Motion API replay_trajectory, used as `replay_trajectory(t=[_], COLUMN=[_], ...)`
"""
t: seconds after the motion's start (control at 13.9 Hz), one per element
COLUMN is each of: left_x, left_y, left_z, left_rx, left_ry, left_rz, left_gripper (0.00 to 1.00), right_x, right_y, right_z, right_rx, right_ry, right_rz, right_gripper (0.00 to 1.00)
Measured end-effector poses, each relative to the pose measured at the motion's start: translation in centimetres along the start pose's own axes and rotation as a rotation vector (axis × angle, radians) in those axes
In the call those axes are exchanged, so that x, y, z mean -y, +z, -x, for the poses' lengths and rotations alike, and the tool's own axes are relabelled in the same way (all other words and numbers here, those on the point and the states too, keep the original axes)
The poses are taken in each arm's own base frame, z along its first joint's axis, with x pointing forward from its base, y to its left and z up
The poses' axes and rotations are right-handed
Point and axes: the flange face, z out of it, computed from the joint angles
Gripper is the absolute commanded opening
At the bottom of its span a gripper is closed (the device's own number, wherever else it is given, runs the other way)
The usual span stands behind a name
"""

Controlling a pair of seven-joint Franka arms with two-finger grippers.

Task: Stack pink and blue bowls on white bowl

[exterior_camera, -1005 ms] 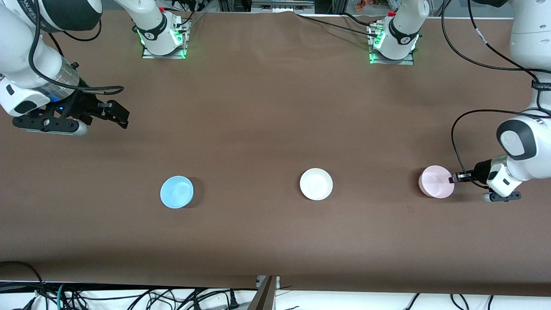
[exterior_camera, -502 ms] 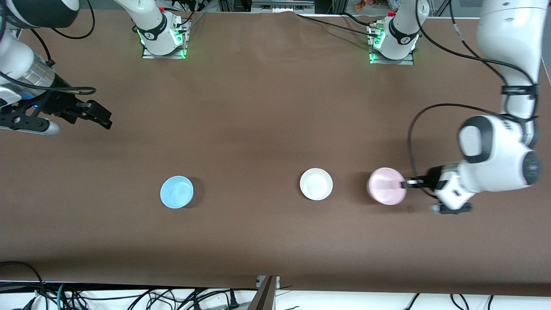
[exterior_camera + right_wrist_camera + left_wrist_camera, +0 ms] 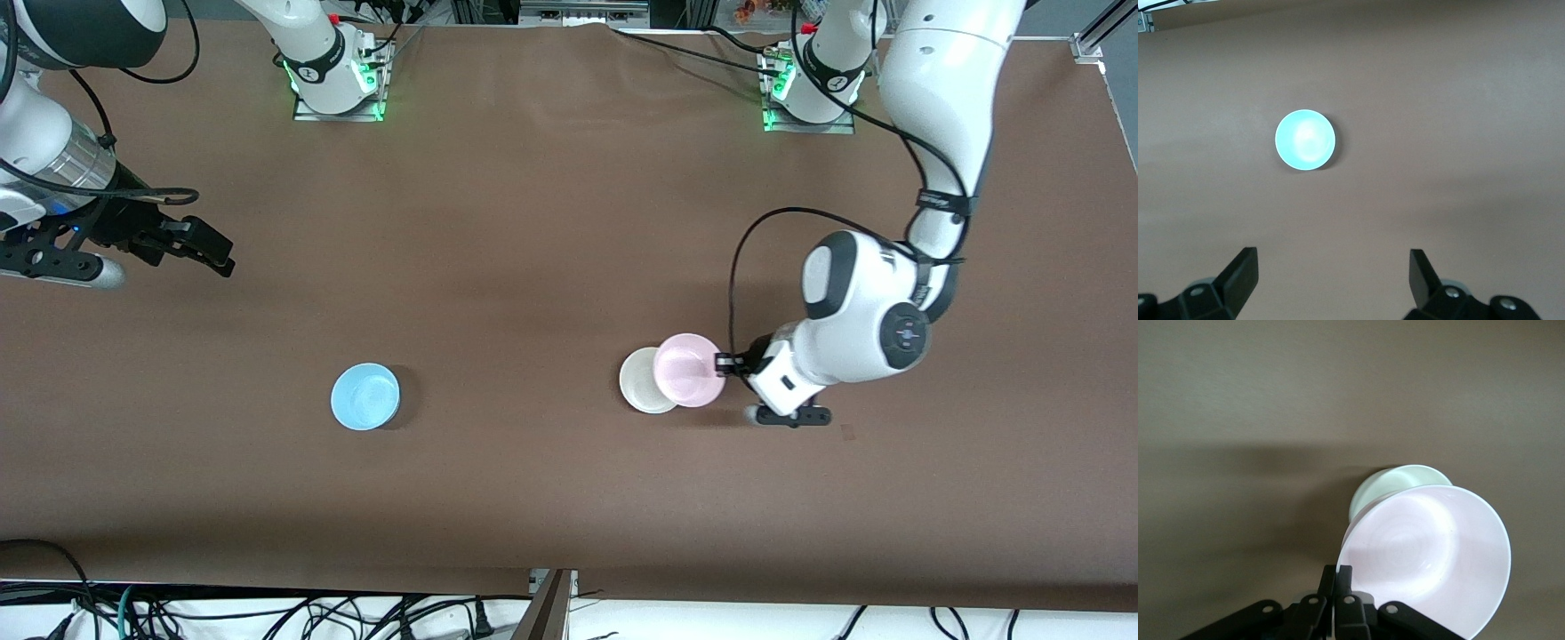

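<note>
The left gripper [image 3: 722,363], at right of centre in the front view, had its jaws closed on the rim of the pink bowl [image 3: 687,370], held tilted and overlapping the white bowl [image 3: 642,384] on the table [image 3: 551,222]. The blue bowl [image 3: 365,396] sat lower left of centre, well apart. The right gripper [image 3: 218,253] hung at the upper left edge, jaws spread wide and empty.

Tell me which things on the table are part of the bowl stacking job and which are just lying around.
Part of the job:
pink bowl, held by the left gripper partly over the white bowl
blue bowl, on the table
right gripper, open, waiting above the table

Just lying around:
cables past the table's near edge
</note>
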Motion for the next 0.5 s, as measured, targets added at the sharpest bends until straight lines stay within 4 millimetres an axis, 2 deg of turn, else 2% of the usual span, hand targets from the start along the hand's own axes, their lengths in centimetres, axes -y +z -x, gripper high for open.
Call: replay_trajectory(t=[0.14, 0.22, 0.5], left_x=[-2.0, -2.4, -2.5], left_y=[1.5, 2.0, 3.6], left_z=[0.5, 0.6, 0.6], left_rx=[-0.004, -0.006, -0.01], left_ry=[-0.001, 0.0, 0.004], left_rz=[0.011, 0.011, 0.008], left_gripper=[0.0, 0.0, 0.0], right_x=[0.0, 0.0, -0.4], right_y=[0.0, 0.0, 0.1], right_z=[0.0, 0.0, 0.0], right_rx=[0.001, 0.003, 0.011], right_ry=[0.0, 0.0, 0.007], right_rz=[0.0, 0.001, 0.005], right_gripper=[1.0, 1.0, 1.0])
